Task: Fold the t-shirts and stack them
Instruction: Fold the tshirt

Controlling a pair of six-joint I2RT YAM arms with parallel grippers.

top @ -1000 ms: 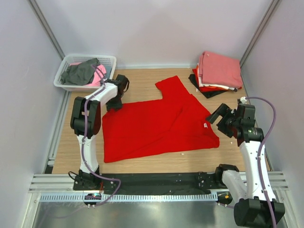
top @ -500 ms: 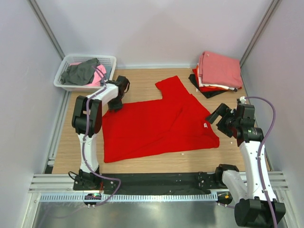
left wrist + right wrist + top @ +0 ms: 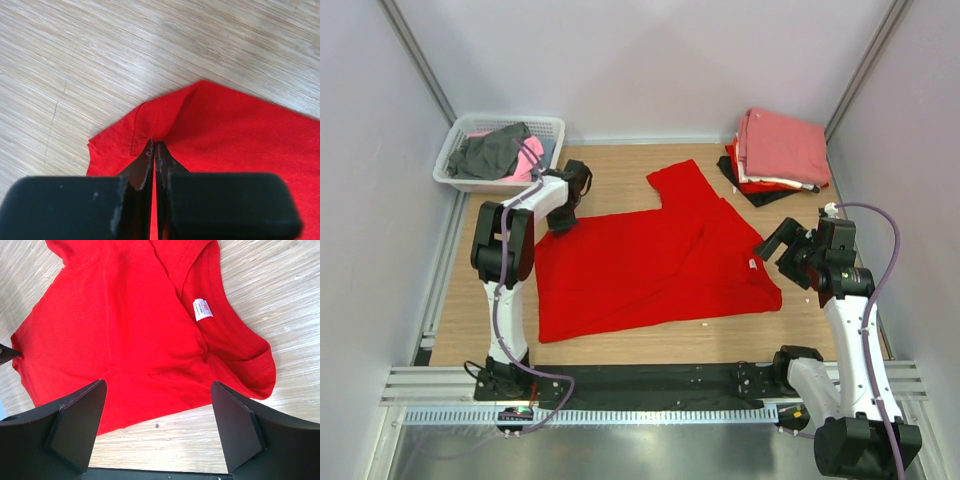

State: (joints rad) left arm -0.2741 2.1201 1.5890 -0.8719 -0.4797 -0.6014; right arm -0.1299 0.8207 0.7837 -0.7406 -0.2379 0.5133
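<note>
**Items on the bench (image 3: 620,345), counted**

- Red t-shirt (image 3: 650,265): we count one, spread flat in the middle of the bench. Its long axis runs left to right and tilts a little. The collar end points right and the hem end points left. The white neck label (image 3: 202,309) lies face up inside the collar. One sleeve (image 3: 678,182) sticks out toward the far edge.
- Folded stack (image 3: 782,148): we count one, in the far right corner, well apart from the spread shirt. A salmon-pink tee lies on top, with red below it and black at the bottom. We see a thin pale edge between the layers, so we cannot give an exact number of tees.
- Basket (image 3: 455,140): we count one, white lattice, in the far left corner. It holds three garments that we can make out, a grey one, a pink one and a blue one.

**Pincers, two**

- Left pincer (image 3: 154,151): its jaws are pressed together on a pinched ridge of the red t-shirt. The grip is at the far left corner of the hem, where the cloth puckers upward.
- Right pincer (image 3: 159,385): its jaws stand wide apart and hold nothing. It hangs above the collar end of the red t-shirt, and we see it just beside the shirt's right edge in the overhead view (image 3: 776,250).
</note>
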